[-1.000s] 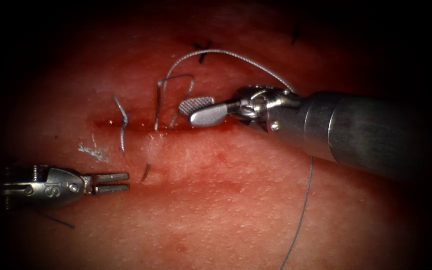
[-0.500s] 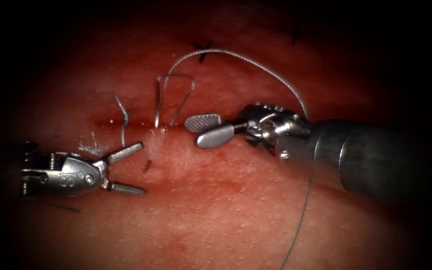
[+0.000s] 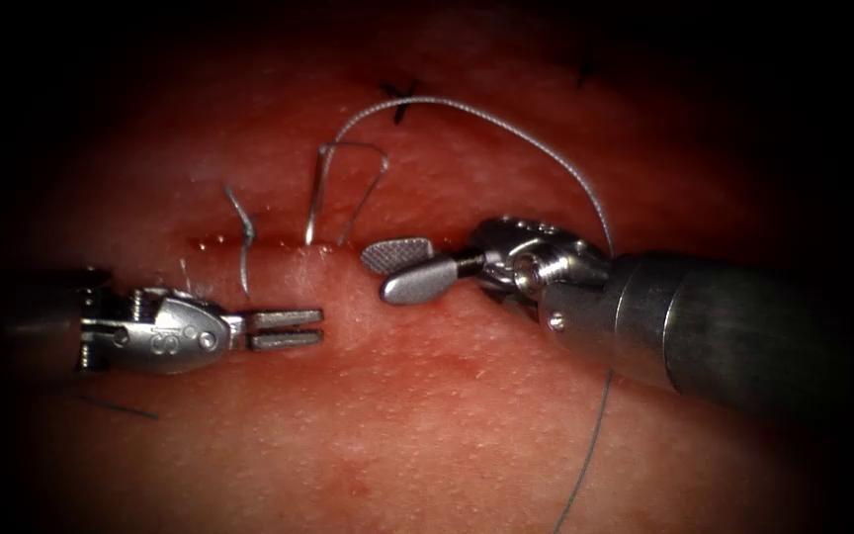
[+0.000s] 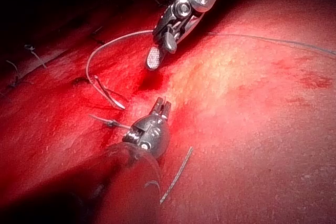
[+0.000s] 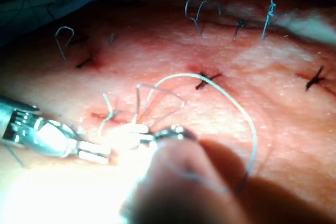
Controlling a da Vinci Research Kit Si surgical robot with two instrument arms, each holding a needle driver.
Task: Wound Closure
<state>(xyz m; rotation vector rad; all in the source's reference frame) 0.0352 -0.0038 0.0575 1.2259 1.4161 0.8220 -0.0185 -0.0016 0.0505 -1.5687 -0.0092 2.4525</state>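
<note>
Red, wet tissue (image 3: 447,415) carries a cut (image 3: 269,245) running left to right. The steel right tool (image 3: 397,269) points left just below the cut, its jaws spread apart and holding nothing. The smaller left tool (image 3: 287,329) points right; since half a second ago it has slid right and its jaws have closed to a thin gap over the dark needle tip below the cut. I cannot tell whether they grip it. Thread (image 3: 506,124) arcs from the cut over to the right tool.
</note>
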